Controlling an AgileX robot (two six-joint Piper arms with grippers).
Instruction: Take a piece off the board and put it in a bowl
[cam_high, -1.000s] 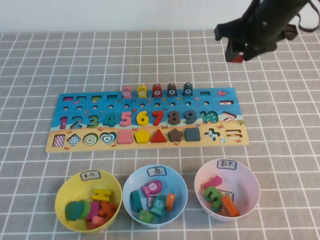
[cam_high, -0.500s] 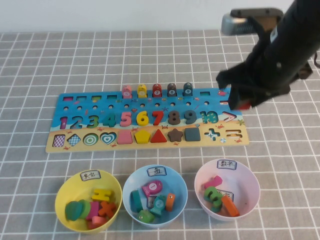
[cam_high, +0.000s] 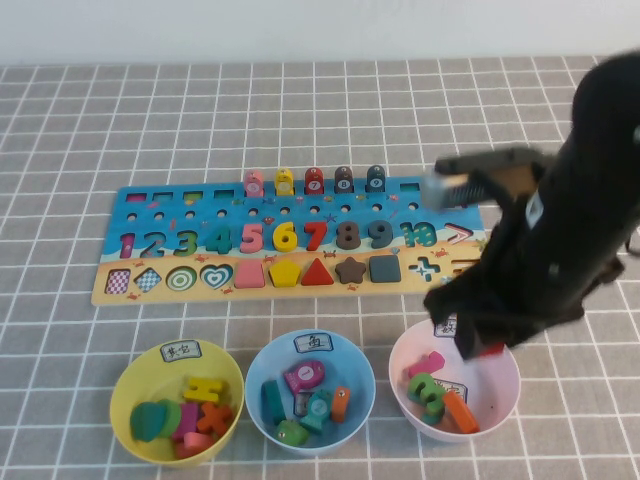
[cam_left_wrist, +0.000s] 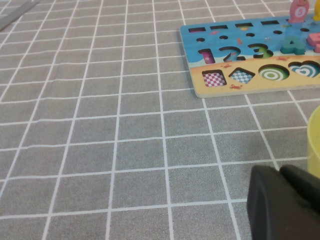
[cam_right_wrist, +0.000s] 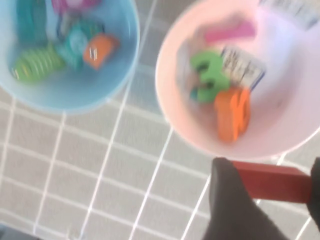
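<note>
Red piece (cam_right_wrist: 272, 184), pinched in the right gripper (cam_high: 487, 349), is hanging over the pink bowl (cam_high: 500, 395), the yellow bowl (cam_high: 130, 385) lying far leftward; left gripper (cam_left_wrist: 285, 207) shut and empty.

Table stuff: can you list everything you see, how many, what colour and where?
board: one, blue above and tan below, middle of the table, with coloured numbers and shapes.
yellow bowl: one, front left, holding coloured pieces.
blue bowl: one, front middle, holding coloured pieces.
pink bowl: one, front right, holding a green 3 and orange and pink pieces.
red piece: one, gripped over the pink bowl's rim.
tablecloth: one, grey with white grid lines.
right gripper: black, shut on the red piece.
left gripper: black, low over the cloth near the yellow bowl.
</note>
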